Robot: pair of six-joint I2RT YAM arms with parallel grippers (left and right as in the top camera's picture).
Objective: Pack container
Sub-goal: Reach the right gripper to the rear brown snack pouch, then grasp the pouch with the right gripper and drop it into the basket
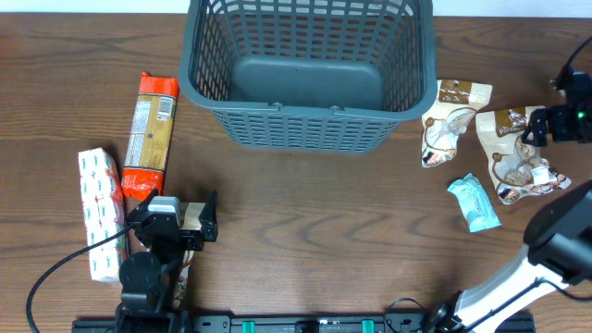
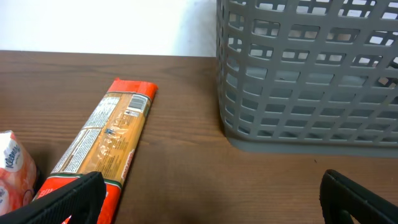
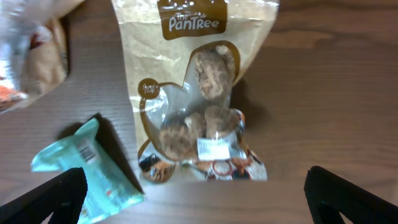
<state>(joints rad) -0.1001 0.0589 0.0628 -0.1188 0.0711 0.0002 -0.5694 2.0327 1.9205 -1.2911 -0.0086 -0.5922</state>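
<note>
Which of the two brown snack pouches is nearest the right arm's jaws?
The pouch farther from the basket, beside the teal packet; centred in the right wrist view, below those jaws.

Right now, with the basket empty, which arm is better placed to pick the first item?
Right. The right gripper, open, hangs directly over the PanTree pouch, centred between its jaws. The left gripper, also open, sits well above the table with the pasta packet off to one side.

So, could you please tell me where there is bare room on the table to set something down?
Widest free patch: bare table in front of the basket, between the pasta packet and the teal packet. The basket's base is bare too. Crowded: the right side, with two brown pouches beside the teal packet; the left edge, pasta beside the tissue pack.
</note>
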